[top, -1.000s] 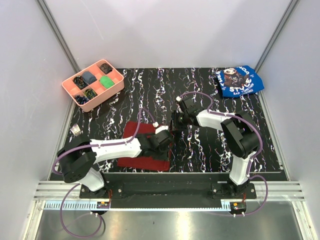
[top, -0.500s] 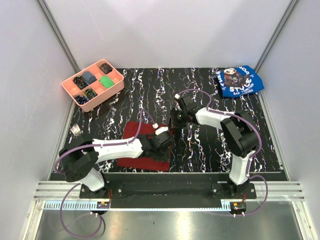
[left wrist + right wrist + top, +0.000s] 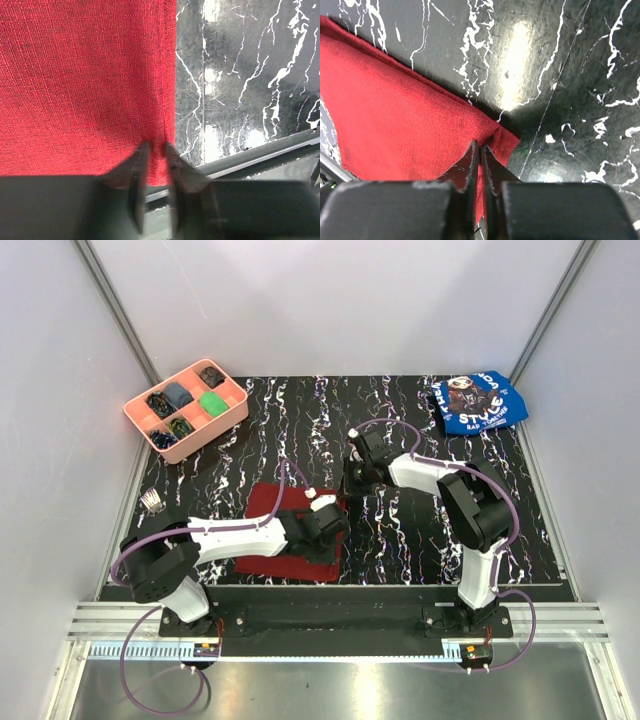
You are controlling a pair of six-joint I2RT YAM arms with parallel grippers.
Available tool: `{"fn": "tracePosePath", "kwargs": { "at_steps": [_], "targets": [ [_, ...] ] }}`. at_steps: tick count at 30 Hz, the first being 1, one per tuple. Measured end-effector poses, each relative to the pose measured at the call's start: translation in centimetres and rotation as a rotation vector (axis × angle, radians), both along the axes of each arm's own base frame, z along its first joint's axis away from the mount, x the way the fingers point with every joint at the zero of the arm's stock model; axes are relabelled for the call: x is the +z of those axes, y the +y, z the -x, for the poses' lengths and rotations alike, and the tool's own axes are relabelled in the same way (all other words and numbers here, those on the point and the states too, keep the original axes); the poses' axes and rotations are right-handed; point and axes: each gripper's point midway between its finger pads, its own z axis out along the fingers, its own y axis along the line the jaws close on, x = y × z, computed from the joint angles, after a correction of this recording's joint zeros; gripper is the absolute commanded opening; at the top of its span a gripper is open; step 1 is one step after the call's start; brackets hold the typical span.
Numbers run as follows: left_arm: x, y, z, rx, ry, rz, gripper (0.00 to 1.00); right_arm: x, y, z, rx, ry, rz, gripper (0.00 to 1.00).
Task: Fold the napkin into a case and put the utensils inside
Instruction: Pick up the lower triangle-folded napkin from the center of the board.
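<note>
Nearest to my bases, the plain dark red square cloth napkin lies flat on the black, white-veined marble counter, left of centre in the near half; my left arm reaches across it from the left and hides its middle from the overhead camera. My left jaws sit at the napkin's right-hand hem, down toward its near corner; in my left wrist view they are almost closed, with only a thin gap between the tips, and the stitched edge of the red weave is nipped in that gap. The cloth there rests flat on the counter. A little farther out, my right jaws have come in from the right onto the napkin's far right corner; they are pressed fully together on the corner of the cloth, which puckers up into a small ridge at the tips. Off to the left, near the counter's edge and well apart from the napkin, lie the small thin silver metal utensils; they are too small for me to tell piece from piece. At the far left corner stands a pink plastic compartment tray; at the far right lies a blue printed cloth.
</note>
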Motion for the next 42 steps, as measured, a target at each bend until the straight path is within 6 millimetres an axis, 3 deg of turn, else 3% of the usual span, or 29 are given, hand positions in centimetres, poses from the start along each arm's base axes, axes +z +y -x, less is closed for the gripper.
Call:
{"fn": "tracePosePath", "kwargs": {
  "at_steps": [3, 12, 25, 27, 29, 33, 35, 37, 39, 42],
  "targets": [
    [0.0, -0.1, 0.0, -0.008, -0.002, 0.004, 0.0, 0.8, -0.1, 0.1, -0.002, -0.002, -0.003, 0.0],
    [0.3, -0.8, 0.1, -0.023, -0.007, 0.03, 0.0, 4.3, -0.3, 0.3, -0.01, -0.047, -0.025, 0.0],
    [0.8, -2.0, 0.5, -0.066, 0.006, 0.086, 0.0, 1.8, -2.8, 0.6, -0.067, -0.025, 0.061, 0.0],
    [1.0, -2.4, 0.5, -0.078, 0.006, 0.102, 0.19, 1.6, -3.0, 0.6, -0.071, -0.024, 0.07, 0.01],
    [1.1, -2.5, 0.6, -0.091, 0.003, 0.108, 0.4, 1.4, -3.2, 0.6, -0.076, -0.023, 0.08, 0.16],
    [3.0, -1.6, 0.4, -0.096, -0.031, 0.148, 0.53, 0.7, -4.0, 0.9, -0.084, -0.019, 0.118, 0.3],
    [5.1, -0.7, -1.0, -0.058, -0.068, 0.202, 0.53, 0.4, -4.4, 1.1, -0.087, -0.016, 0.139, 0.32],
    [7.5, 0.7, -3.7, 0.011, -0.123, 0.261, 0.54, 0.3, -4.8, 1.2, -0.087, -0.017, 0.156, 0.36],
    [9.5, 2.8, -7.1, 0.1, -0.174, 0.307, 0.62, 0.2, -5.0, 1.3, -0.083, -0.015, 0.167, 0.41],
    [10.0, 6.6, -11.0, 0.212, -0.21, 0.3, 0.67, 0.1, -5.1, 1.5, -0.077, -0.014, 0.173, 0.41]
  ]
}}
